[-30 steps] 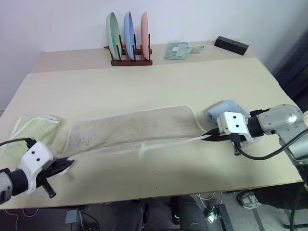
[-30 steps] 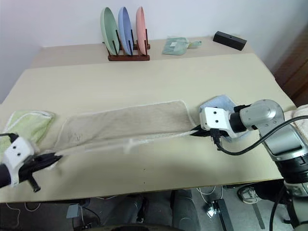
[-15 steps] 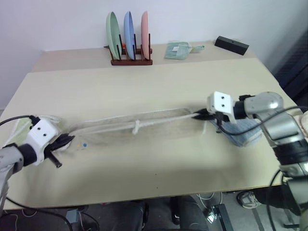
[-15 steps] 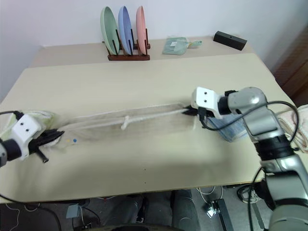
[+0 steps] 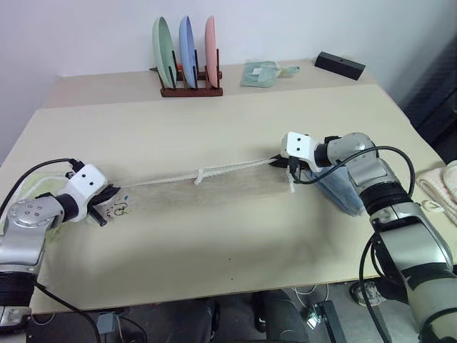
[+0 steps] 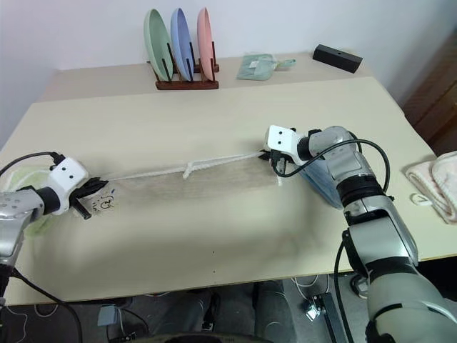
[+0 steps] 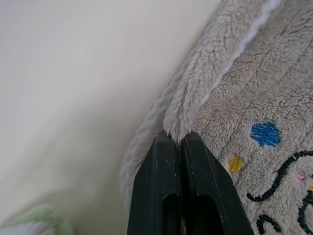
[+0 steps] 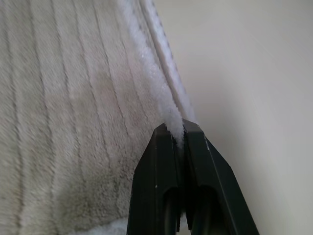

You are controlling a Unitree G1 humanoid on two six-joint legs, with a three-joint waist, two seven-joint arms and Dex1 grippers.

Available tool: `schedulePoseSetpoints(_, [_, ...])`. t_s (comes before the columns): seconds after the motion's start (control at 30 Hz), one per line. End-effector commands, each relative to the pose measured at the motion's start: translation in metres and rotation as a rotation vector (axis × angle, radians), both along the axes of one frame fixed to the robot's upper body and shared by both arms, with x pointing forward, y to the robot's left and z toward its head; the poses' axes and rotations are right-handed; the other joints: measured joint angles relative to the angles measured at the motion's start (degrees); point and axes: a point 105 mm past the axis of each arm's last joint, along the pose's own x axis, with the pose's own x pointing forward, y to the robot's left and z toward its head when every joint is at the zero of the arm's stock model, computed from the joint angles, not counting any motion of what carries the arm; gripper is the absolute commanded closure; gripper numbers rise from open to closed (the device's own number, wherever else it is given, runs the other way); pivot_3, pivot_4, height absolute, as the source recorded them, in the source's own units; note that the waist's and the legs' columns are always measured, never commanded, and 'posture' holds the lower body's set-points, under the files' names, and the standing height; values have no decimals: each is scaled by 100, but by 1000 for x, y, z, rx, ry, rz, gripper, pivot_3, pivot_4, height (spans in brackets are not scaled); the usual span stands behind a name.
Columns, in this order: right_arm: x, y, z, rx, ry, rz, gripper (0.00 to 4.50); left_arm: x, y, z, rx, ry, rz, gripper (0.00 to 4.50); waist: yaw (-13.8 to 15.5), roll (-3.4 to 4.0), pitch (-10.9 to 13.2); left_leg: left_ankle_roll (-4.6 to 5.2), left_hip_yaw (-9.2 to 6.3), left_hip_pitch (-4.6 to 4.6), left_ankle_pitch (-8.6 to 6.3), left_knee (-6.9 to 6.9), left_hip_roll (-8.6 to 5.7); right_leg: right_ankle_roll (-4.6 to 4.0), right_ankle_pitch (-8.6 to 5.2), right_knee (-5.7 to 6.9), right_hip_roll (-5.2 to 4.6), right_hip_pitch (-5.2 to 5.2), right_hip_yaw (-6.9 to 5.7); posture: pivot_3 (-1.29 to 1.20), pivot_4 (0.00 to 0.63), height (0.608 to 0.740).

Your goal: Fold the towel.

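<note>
Right gripper (image 8: 179,131) seen closed, white corded edge of towel (image 8: 73,122) pinched between black fingers (image 8: 161,166). Ribbed beige terry spread on one side of fingers. Bare cream table (image 8: 244,83) on other side. Cord runs away from fingertips.

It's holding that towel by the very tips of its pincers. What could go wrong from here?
Probably three things. Each gripper, left and right, pinches only a thin bit of the towel's edge, so a corner might slip free. The corded edge is pulled taut between them, so the two layers may land uneven. The right arm hangs over the light blue folded towel, and could drag it out of place.
</note>
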Motion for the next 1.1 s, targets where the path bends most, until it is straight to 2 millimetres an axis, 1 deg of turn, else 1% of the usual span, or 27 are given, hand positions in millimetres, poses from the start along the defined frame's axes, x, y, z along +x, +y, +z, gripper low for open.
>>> schedulePoseSetpoints(0.03, [9,3,18,37,-79,-15,4419,-2,3,2,-23,26,8,4500,-13,0,0,0,0,1,0,0,0,0,0,0,0,0,0,0,150,740])
schedulePoseSetpoints(0.07, [10,3,18,43,-75,-25,4475,-3,4,0,-30,38,14,4213,-16,1,0,0,0,1,0,0,0,0,0,1,0,-1,1,0,150,740])
schedulePoseSetpoints(0.13, [11,2,20,62,-72,-39,3875,-5,8,-1,-31,48,36,3608,-17,1,0,0,0,1,0,0,0,0,0,3,1,-1,1,0,150,740])
schedulePoseSetpoints(0.17, [12,3,22,75,-78,-42,3553,-5,9,-1,-35,43,48,3134,-17,1,0,0,0,1,0,0,0,0,0,3,1,-1,2,0,150,740])
schedulePoseSetpoints(0.2, [13,3,24,82,-90,-43,3166,-4,10,0,-39,34,57,2717,-15,2,-1,0,0,1,0,0,0,0,0,3,1,-1,2,0,150,740])
schedulePoseSetpoints(0.23, [14,3,27,81,-115,-48,2607,-3,11,3,-43,15,73,2133,-16,2,-1,0,1,2,0,0,0,0,0,3,1,-1,3,0,150,740])
schedulePoseSetpoints(0.27, [15,3,29,78,-138,-52,2126,-1,12,5,-43,-5,87,1706,-16,2,-1,0,1,2,0,0,0,0,0,3,1,-1,3,0,150,740])
schedulePoseSetpoints(0.33, [17,1,33,74,-174,-69,1169,4,17,12,-40,-56,138,711,-15,2,-1,0,1,3,0,0,0,0,0,4,1,-1,3,0,150,740])
schedulePoseSetpoints(0.37, [17,-1,36,73,-189,-75,616,7,18,17,-61,-87,158,158,-9,2,-1,0,1,3,0,0,0,0,0,5,1,-1,3,0,150,740])
schedulePoseSetpoints(0.5, [14,-7,43,84,-232,-98,616,18,20,35,-86,-222,248,158,15,1,-1,0,0,0,0,6,-3,1,1,8,-2,-1,3,0,150,740])
schedulePoseSetpoints(0.6, [7,-14,48,99,-251,-116,616,26,20,44,-105,-321,319,158,23,1,-2,0,-1,0,0,8,-3,3,2,8,-2,0,3,0,150,740])
schedulePoseSetpoints(0.67, [-2,-19,51,110,-253,-122,616,29,13,45,-127,-353,334,158,27,0,-2,0,-2,0,0,8,-4,3,2,9,-3,0,3,0,150,740])
schedulePoseSetpoints(0.73, [-12,-22,54,139,-227,-127,616,28,2,46,-140,-371,298,158,20,0,-2,0,0,-1,0,8,-5,5,3,7,-4,0,3,0,150,740])
schedulePoseSetpoints(0.77, [-21,-24,57,191,-179,-133,616,27,-5,48,-159,-380,266,158,20,0,-2,0,0,-2,0,9,-4,6,3,7,-5,0,3,0,150,740])
schedulePoseSetpoints(0.83, [-33,-25,61,250,-115,-135,616,26,-13,50,-181,-388,235,158,14,0,-2,0,0,-3,0,9,-4,6,3,8,-5,-1,3,0,150,740])
schedulePoseSetpoints(0.87, [-42,-25,63,299,-64,-136,348,24,-18,51,-198,-389,210,123,11,0,-2,0,0,-3,0,9,-3,6,3,8,-4,-1,4,0,150,740])
schedulePoseSetpoints(0.9, [-57,-23,63,358,15,-123,41,22,-23,53,-207,-385,174,106,21,0,-2,0,1,-2,0,10,-2,6,3,9,-4,-1,4,0,150,740])
schedulePoseSetpoints(0.97, [-78,-18,63,416,119,-102,16,18,-29,54,-216,-379,131,106,42,0,-2,1,-3,-1,0,9,-1,6,3,8,-4,2,4,0,150,740])
schedulePoseSetpoints(1.0, [-94,-16,52,426,177,-98,16,13,-31,51,-177,-355,90,106,49,-2,-4,1,-3,-2,-1,9,-1,6,3,7,-5,3,4,0,150,740])
schedulePoseSetpoints(1.03, [-105,-15,44,429,213,-100,16,9,-33,48,-148,-335,63,106,62,-10,-8,2,-3,-1,-1,10,-2,6,3,6,-5,6,4,0,150,740])
schedulePoseSetpoints(1.1, [-118,-12,33,529,343,-192,16,2,-35,47,-177,-298,34,106,80,-10,-9,5,-5,3,-4,6,2,6,3,3,-3,8,4,0,150,740])
